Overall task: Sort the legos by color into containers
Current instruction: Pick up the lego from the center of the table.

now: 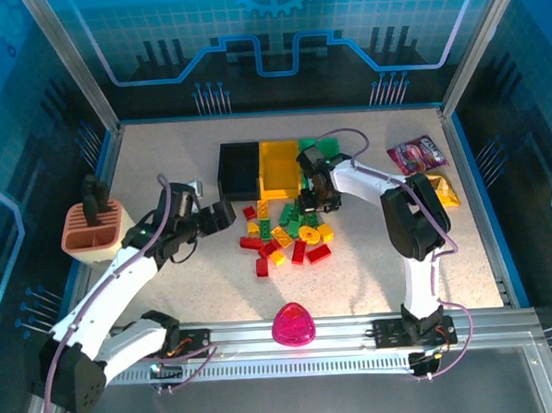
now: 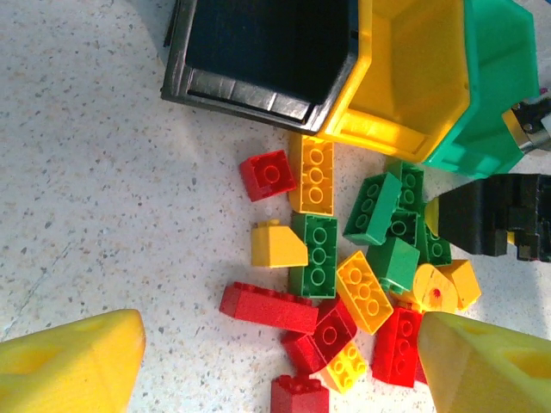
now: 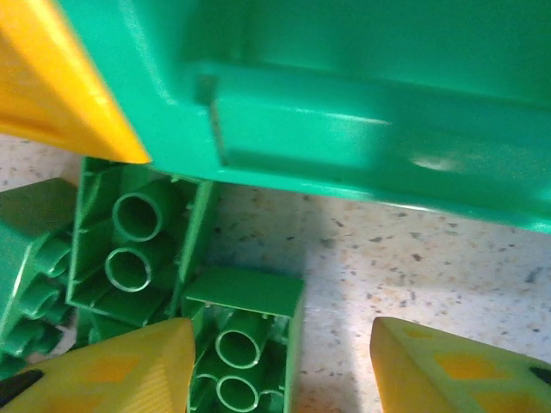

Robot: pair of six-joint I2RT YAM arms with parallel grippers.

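Three bins stand side by side at the back: black [image 1: 238,170], yellow [image 1: 278,166] and green [image 1: 321,153]. In front of them lies a loose pile of red, yellow and green legos [image 1: 287,234]. My left gripper [image 1: 223,216] hovers open at the pile's left edge; in its wrist view a long red brick [image 2: 269,307] lies on the table between its wide-apart fingers [image 2: 69,366]. My right gripper [image 1: 311,200] is low at the pile's back, just in front of the green bin wall [image 3: 362,129]. It is open, with an upside-down green brick [image 3: 245,344] beside its left finger [image 3: 103,370].
A glossy pink dome [image 1: 293,324] sits near the front rail. A terracotta slotted holder [image 1: 94,230] stands at the left edge. Two snack packets [image 1: 417,153] lie at the back right. Bare table lies left of the pile and in front of it.
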